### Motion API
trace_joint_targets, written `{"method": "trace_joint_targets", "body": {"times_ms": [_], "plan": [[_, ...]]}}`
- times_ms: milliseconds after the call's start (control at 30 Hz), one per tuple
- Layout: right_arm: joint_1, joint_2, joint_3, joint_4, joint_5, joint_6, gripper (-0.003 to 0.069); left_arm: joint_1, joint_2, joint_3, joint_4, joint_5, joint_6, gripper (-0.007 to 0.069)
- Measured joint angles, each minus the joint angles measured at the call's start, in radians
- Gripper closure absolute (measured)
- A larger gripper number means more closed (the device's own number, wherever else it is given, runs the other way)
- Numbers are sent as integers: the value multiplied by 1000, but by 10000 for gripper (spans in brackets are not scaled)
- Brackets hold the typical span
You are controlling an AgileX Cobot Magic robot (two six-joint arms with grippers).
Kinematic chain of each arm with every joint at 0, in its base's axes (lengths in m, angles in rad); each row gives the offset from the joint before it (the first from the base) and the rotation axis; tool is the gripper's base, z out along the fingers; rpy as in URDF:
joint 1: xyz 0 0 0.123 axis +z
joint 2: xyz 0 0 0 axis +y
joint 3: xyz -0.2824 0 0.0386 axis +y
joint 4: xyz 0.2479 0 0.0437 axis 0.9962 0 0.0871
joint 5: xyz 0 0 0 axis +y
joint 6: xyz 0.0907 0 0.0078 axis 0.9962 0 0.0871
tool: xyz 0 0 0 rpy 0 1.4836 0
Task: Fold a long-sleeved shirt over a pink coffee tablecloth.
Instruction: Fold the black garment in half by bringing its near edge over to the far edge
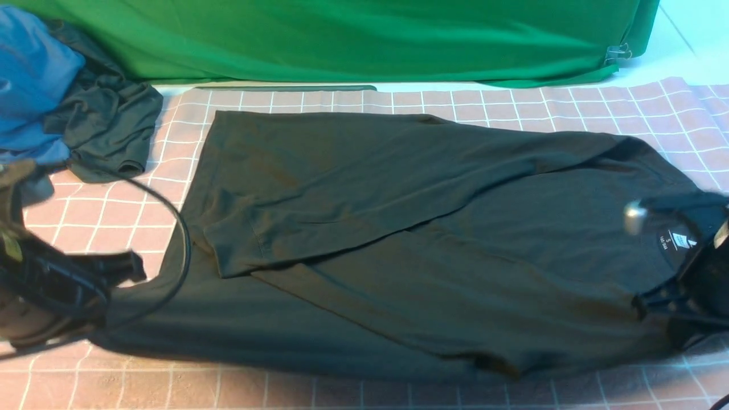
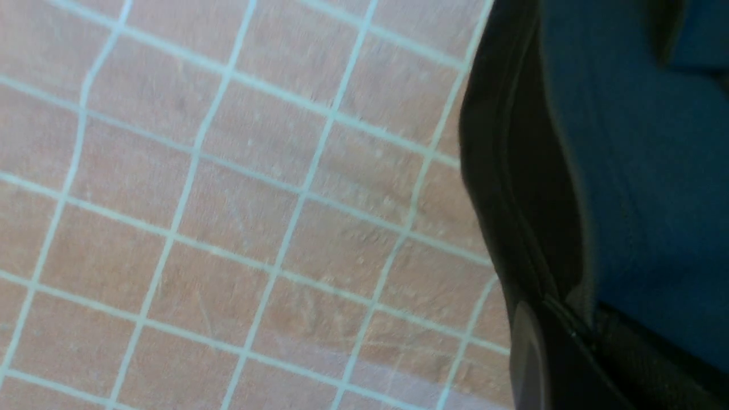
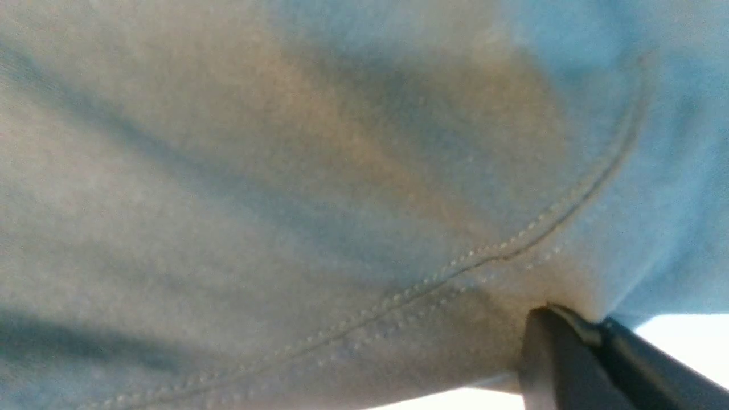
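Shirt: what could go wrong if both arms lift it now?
The right gripper pinches only a small tuck of the long-sleeved shirt near a seam; it may slip.
The folded-over panel lies loose across the body and could slide off.
The black cable loops over the hem corner; it might snag.

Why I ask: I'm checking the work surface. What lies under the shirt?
The pink tablecloth shows on all sides of the shirt, so it runs beneath. The shirt hides that stretch and anything else under it.
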Motion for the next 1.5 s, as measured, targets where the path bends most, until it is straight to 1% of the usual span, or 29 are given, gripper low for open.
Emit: {"method": "trace_joint_targets", "body": {"times_ms": [100,267,367,500,633,767,900,1033,1233,1367,1500], "plan": [[-18,-14,-51,-3,61,-22,611,0,10,-20,0,-9,-13,593],[-26,-11,-129,-5,101,-42,611,0,83,-68,-1,-52,-32,593],[-26,2,-179,-7,115,-56,611,2,156,-131,-3,-66,-36,593],[-26,60,-266,-12,129,-71,611,35,268,-247,-34,-97,-29,593],[-30,161,-395,-14,157,-73,611,95,409,-409,-91,-97,25,593],[-54,272,-554,-9,198,-74,611,146,539,-557,-135,-82,61,593],[-85,409,-766,25,255,-86,611,182,691,-740,-188,-65,90,593],[-105,543,-956,82,269,-114,611,188,851,-923,-213,-56,104,593],[-105,724,-1207,99,276,-146,613,188,1061,-1205,-208,-5,81,593],[-105,804,-1309,94,277,-149,613,188,1148,-1342,-205,2,54,593],[-107,834,-1358,88,278,-149,613,188,1190,-1402,-205,4,42,593]]}}
